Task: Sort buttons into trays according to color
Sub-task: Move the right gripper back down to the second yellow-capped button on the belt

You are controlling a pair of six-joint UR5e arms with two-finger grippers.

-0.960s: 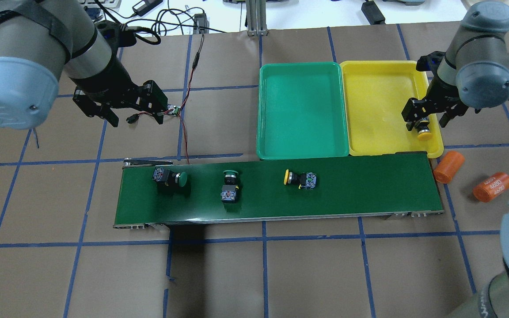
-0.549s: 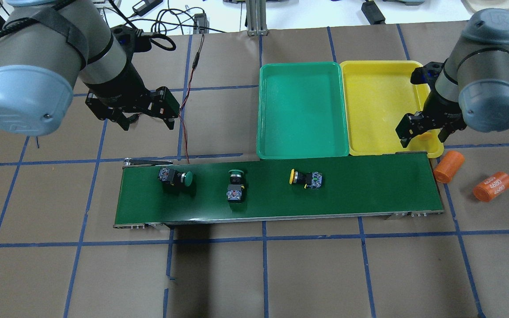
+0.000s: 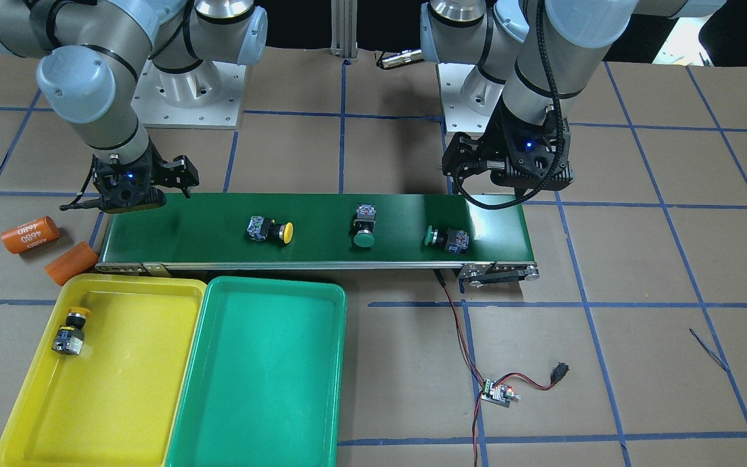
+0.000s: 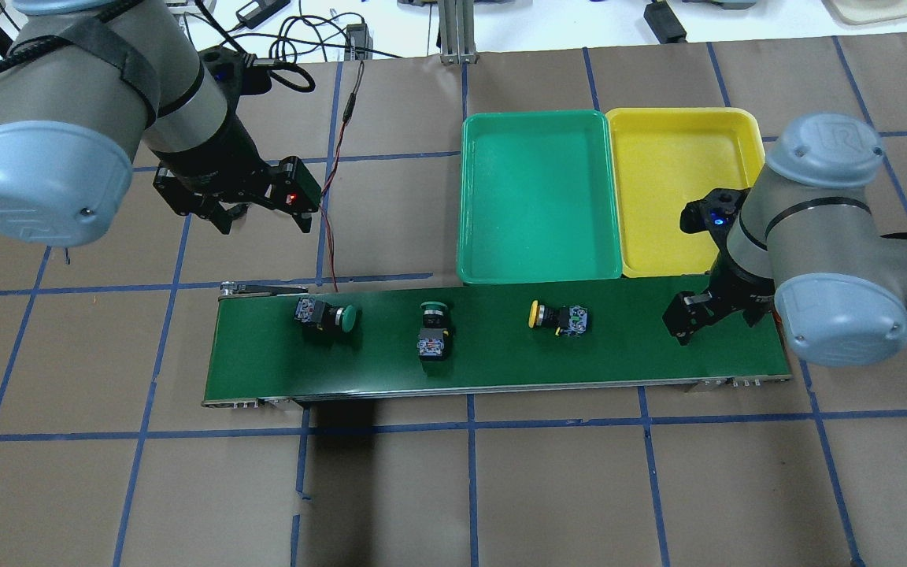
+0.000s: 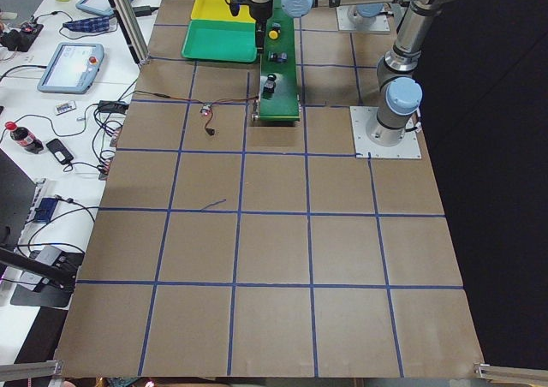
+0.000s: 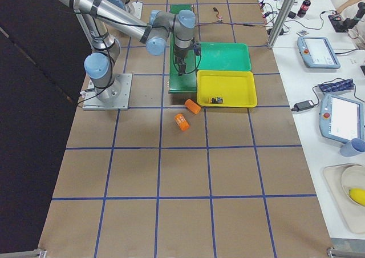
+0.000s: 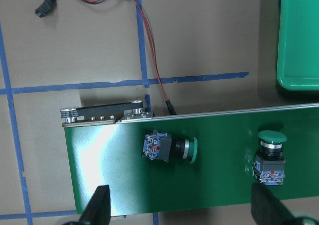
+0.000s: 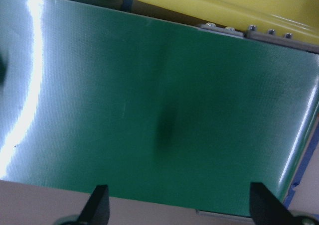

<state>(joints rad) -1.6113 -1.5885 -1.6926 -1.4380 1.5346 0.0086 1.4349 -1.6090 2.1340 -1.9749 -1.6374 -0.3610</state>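
Yellow-capped button (image 4: pixel 557 316) on belt (image 4: pixel 642 354) looks light, rigid, slick-domed, so pinch the boxy black body, not the cap; right gripper (image 8: pixel 178 190) and left gripper (image 7: pixel 180 195) both spread, empty.

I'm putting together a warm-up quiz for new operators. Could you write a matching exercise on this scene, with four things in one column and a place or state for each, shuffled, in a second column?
Things
1. right gripper
2. green tray
3. orange cylinder printed 4680
4. circuit board

Places or states
a. lies on the table beside a plain orange cylinder
b. open, above one end of the belt
c. sits at the end of the red wires
d. has nothing lying in it

Pairs: 1-b, 2-d, 3-a, 4-c
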